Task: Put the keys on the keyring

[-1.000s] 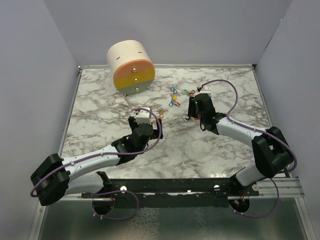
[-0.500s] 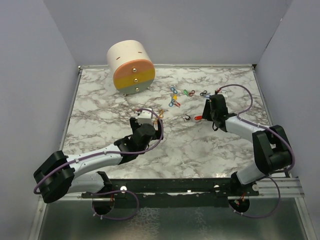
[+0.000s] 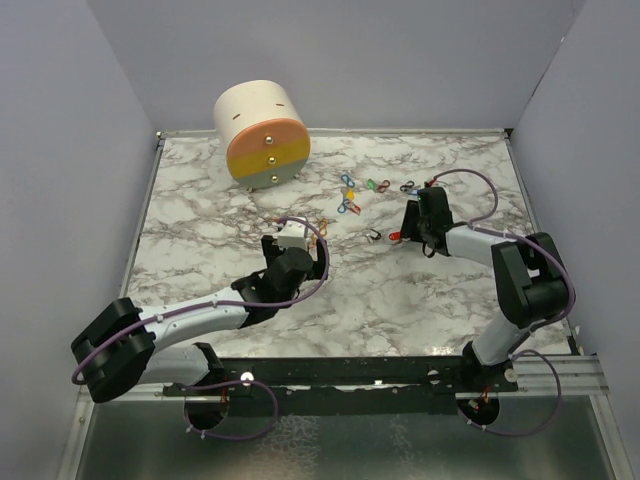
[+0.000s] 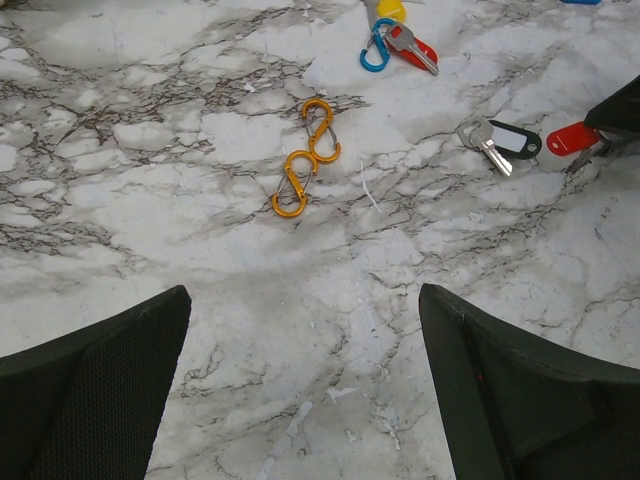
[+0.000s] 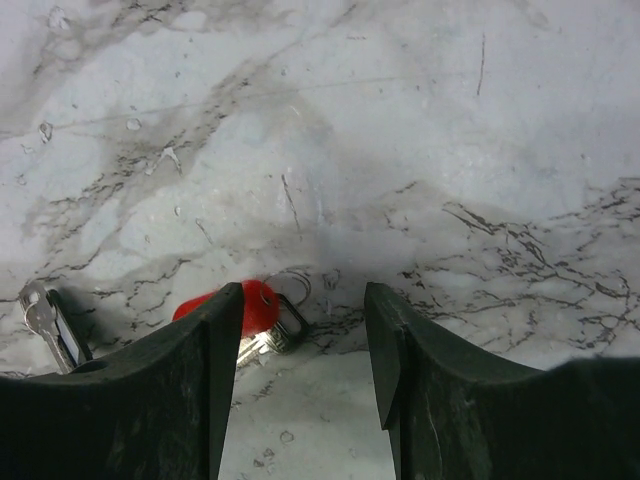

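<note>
Several small keys lie at the back middle of the marble table [image 3: 200, 230]. The red key [image 3: 397, 237] [image 5: 258, 303] lies flat with a thin wire keyring [image 5: 291, 284] at its head. My right gripper [image 3: 408, 228] [image 5: 305, 300] is open just over it, and the left finger [image 5: 215, 360] hides part of the red head. A black-tagged key [image 3: 373, 236] [image 4: 502, 139] lies just left of it. My left gripper [image 3: 297, 236] [image 4: 303, 300] is wide open over bare marble. Two orange figure-8 clips [image 4: 306, 156] lie ahead of it.
A blue clip with a red key [image 4: 392, 45] [image 3: 346, 207], a yellow key [image 3: 350, 194] and further blue, green and black ones [image 3: 378, 185] lie behind. A cream and orange drum [image 3: 262, 135] stands at the back left. Grey walls close in the table.
My right arm swung right, uncovering the red and black-tagged keys on the marble, then edged back toward the red key. The left arm barely shifted.
</note>
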Motion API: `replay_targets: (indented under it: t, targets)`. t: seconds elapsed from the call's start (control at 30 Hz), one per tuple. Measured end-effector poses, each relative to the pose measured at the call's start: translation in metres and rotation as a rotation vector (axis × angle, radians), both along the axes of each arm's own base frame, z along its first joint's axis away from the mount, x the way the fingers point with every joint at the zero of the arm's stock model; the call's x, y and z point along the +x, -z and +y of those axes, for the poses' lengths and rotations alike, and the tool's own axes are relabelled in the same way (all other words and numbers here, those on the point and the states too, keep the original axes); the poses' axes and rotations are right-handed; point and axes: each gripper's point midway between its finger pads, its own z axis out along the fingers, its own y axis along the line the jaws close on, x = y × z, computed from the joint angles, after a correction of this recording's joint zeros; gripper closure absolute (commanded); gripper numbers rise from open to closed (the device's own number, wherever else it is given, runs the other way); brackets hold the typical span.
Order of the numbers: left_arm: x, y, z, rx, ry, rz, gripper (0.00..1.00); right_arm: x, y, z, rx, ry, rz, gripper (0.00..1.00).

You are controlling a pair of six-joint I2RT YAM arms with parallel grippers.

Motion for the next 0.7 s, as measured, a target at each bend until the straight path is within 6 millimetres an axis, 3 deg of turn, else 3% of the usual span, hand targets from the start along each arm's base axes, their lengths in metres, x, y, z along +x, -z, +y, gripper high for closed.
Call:
replay_targets:
  t: [0.27, 0.4, 0.7]
  targets:
    - [0.001, 0.001, 0.000, 0.001, -0.003, 0.002, 0.01, 0.020, -0.001, 0.010, 0.024, -0.017, -0.025, 0.53]
    - [0.002, 0.001, 0.000, 0.000, -0.004, 0.001, 0.01, 0.020, -0.001, 0.010, 0.025, -0.018, -0.025, 0.62]
    - [0.002, 0.001, -0.001, -0.004, -0.001, 0.000, 0.01, 0.018, 0.001, 0.009, 0.023, -0.017, -0.018, 0.71]
